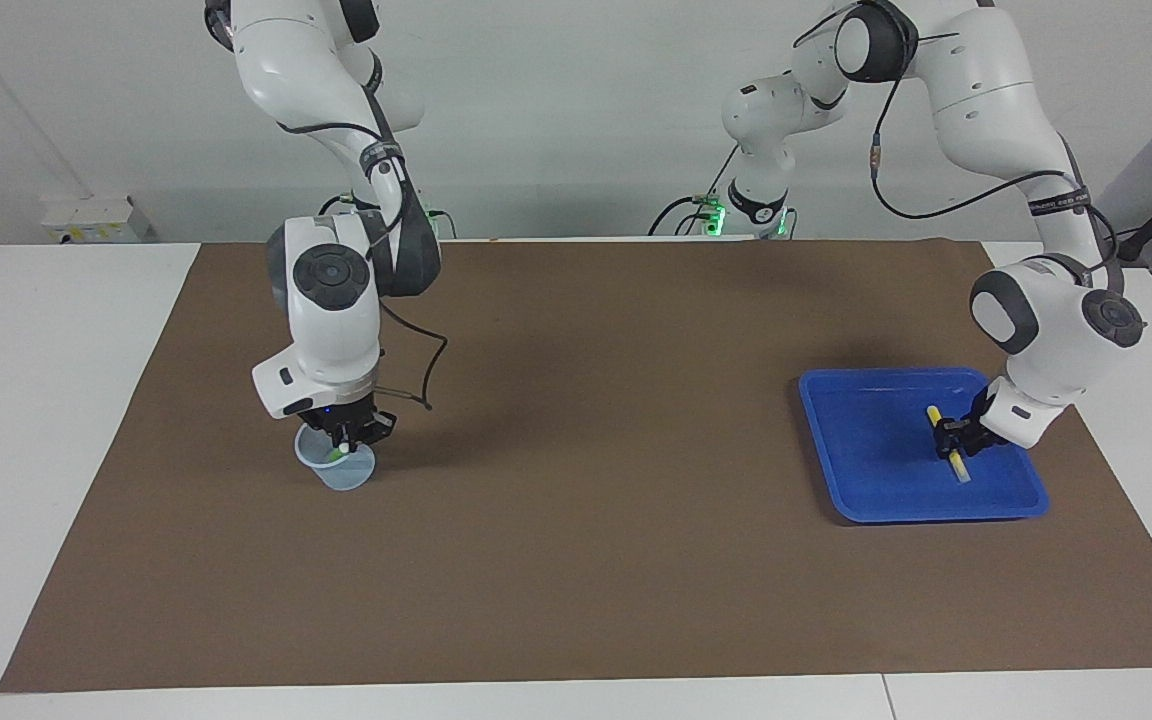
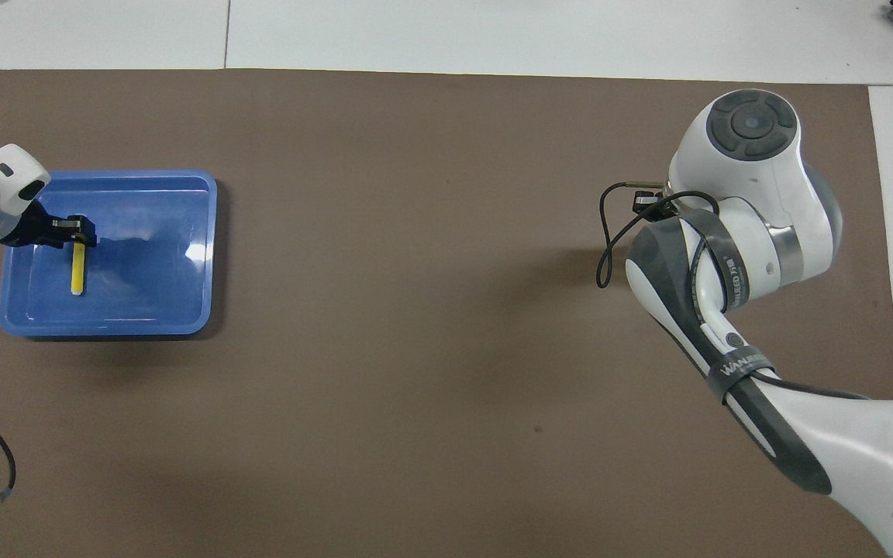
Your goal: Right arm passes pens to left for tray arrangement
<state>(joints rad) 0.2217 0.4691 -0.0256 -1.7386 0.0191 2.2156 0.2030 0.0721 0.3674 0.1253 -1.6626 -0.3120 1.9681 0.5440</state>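
Blue tray point(image 1: 866, 480) sits on the brown mat point(image 1: 586, 520) at the left arm's end of the tabletop. Yellow pen point(image 1: 946, 444) lies flat in the tray, in the part toward the left arm's end, its pale cap end pointing away from the robots.

Left gripper point(image 1: 954, 437) reaches low into the tray and sits right at the yellow pen, about its middle in the facing view and near its cap end in the overhead view point(image 2: 81, 232). Its jaws are opening and stand apart from the pen.

Clear plastic cup point(image 1: 336, 467) stands upright on the mat toward the right arm's end of the tabletop. A green pen point(image 1: 336, 456) shows inside it; a whitish cap end shows beside the green.

Right gripper point(image 1: 348, 437) points straight down with its tips inside the mouth of the cup, jaws partly closed. What, if anything, they pinch is hidden by the cup rim and the gripper body.
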